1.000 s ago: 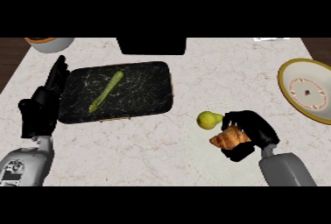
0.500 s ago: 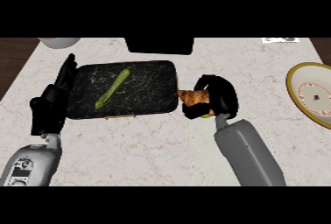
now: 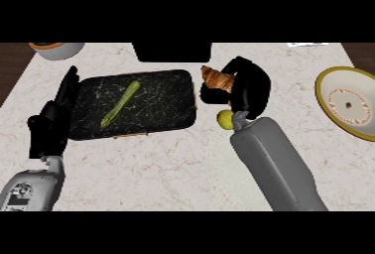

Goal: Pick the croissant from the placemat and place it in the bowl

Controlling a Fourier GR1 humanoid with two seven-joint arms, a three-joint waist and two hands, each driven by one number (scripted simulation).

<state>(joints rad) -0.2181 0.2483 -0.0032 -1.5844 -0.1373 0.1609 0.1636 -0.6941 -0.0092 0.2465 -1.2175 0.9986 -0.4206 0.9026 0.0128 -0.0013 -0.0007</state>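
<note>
A brown croissant (image 3: 215,79) sits in my right hand (image 3: 247,89), whose fingers curl round it, just off the right edge of the dark cutting board. On that cutting board lies a long green vegetable (image 3: 121,103). The bowl (image 3: 327,97), yellow-rimmed with a pale inside, stands at the far right, well apart from the hand. My left hand (image 3: 53,121) rests open at the cutting board's left edge, fingers up.
A small yellow-green fruit (image 3: 225,119) lies by my right wrist, partly hidden by the forearm. A black box (image 3: 172,51) stands at the counter's back, a pale cup (image 3: 57,49) at the back left, a white card (image 3: 307,44) at the back right.
My right hand has carried the croissant farther from me and to the left, up beside the cutting board's right edge. The left hand has stayed where it was.
</note>
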